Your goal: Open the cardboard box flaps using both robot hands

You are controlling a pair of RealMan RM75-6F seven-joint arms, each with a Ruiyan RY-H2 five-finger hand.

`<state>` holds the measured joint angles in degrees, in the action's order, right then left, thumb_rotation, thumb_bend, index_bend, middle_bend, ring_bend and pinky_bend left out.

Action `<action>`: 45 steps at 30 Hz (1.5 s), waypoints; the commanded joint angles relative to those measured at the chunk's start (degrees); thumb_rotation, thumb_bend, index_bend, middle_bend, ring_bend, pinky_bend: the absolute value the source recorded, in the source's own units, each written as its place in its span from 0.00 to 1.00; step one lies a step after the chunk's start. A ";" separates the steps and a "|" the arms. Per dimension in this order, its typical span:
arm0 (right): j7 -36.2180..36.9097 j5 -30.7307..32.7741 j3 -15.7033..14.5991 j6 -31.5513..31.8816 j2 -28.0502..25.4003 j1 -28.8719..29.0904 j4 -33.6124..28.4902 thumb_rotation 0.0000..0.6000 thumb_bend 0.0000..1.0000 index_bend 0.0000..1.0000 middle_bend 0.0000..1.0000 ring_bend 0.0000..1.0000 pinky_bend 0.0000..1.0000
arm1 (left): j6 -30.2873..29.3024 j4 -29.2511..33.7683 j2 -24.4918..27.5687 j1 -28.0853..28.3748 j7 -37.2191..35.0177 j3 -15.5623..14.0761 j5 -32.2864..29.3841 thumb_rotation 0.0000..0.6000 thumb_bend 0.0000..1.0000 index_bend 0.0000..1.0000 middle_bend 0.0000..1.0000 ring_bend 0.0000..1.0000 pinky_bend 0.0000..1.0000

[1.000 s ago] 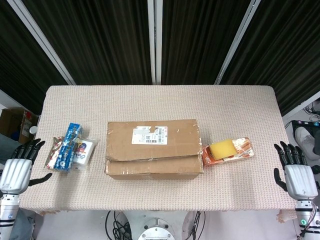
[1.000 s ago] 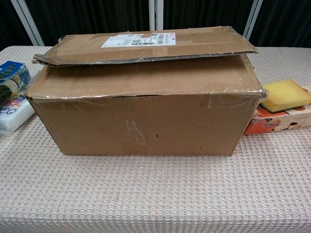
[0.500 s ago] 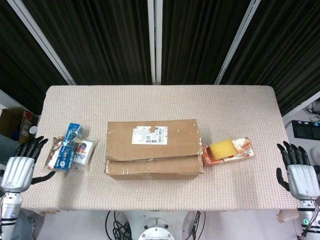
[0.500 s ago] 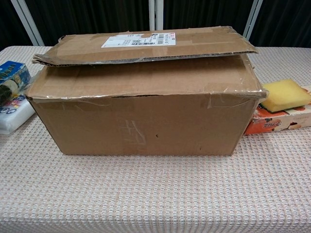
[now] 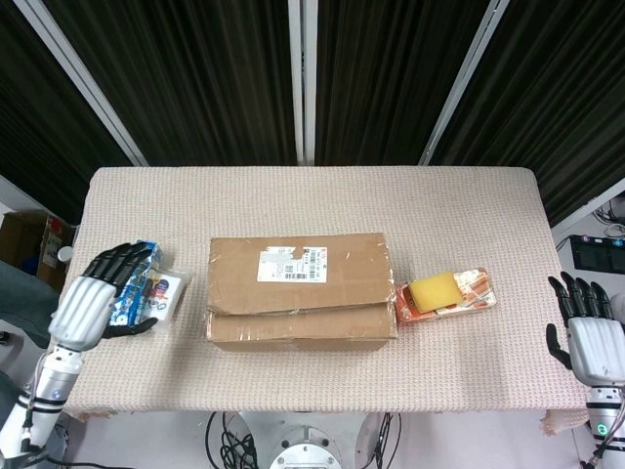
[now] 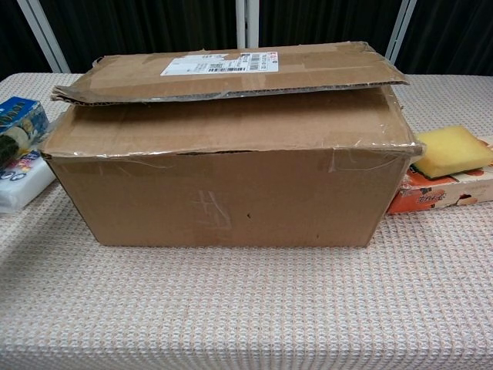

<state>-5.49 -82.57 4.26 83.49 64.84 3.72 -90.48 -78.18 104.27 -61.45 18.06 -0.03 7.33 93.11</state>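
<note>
Cardboard box [image 5: 299,290] dead center on the table [image 5: 312,200], flaps down, top one with the label lying a bit loose. Yellow sponge [image 5: 435,290] on an orange packet [image 5: 471,293] just right of it, snack packs [image 5: 146,288] to the left. Left hand [image 5: 90,301] over those packs, fingers spread, holding nothing. Right hand [image 5: 592,342] off the table's right edge, also spread and empty

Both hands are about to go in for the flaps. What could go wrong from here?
1. The left hand hangs over the blue snack pack beside the cardboard box; sweeping in may drag it along.
2. The right hand must pass the yellow sponge on the orange packet.
3. The top flap is ragged and may tear.
</note>
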 commanded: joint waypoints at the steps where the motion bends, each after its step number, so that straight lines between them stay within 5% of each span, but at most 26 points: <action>1: -0.03 0.18 -0.08 -0.27 0.23 0.03 0.17 1.00 0.48 0.00 0.00 0.00 0.00 | 4.21 3.57 -0.58 4.64 0.83 2.32 1.18 0.88 0.00 0.11 0.11 0.09 0.17; 9: -0.22 0.44 -0.07 -0.46 0.38 0.07 0.15 1.00 0.48 0.00 0.00 0.00 0.00 | 12.78 6.18 -5.42 13.23 2.44 4.64 0.20 0.86 0.00 0.11 0.11 0.09 0.17; 21: 0.82 1.22 0.05 -0.76 0.18 -0.12 0.82 1.00 0.48 0.00 0.00 0.00 0.00 | 19.83 -1.41 -16.78 22.17 5.03 6.17 -5.10 0.78 0.00 0.11 0.11 0.09 0.17; 39: 1.76 1.56 0.02 -1.38 0.80 -0.01 2.27 1.00 0.49 0.00 0.00 0.00 0.00 | 13.70 -8.86 -23.31 23.88 13.10 4.54 -2.76 0.75 0.02 0.11 0.11 0.09 0.17; 45: 1.94 1.40 -0.01 -1.08 0.79 -0.16 2.35 1.00 0.49 0.00 0.00 0.00 0.00 | 11.13 -11.66 -24.98 23.92 17.49 3.76 -0.63 0.83 0.06 0.11 0.11 0.09 0.17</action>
<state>-3.53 -81.18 4.25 82.42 65.63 3.56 -88.13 -66.70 92.97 -86.08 41.96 17.09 11.30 92.19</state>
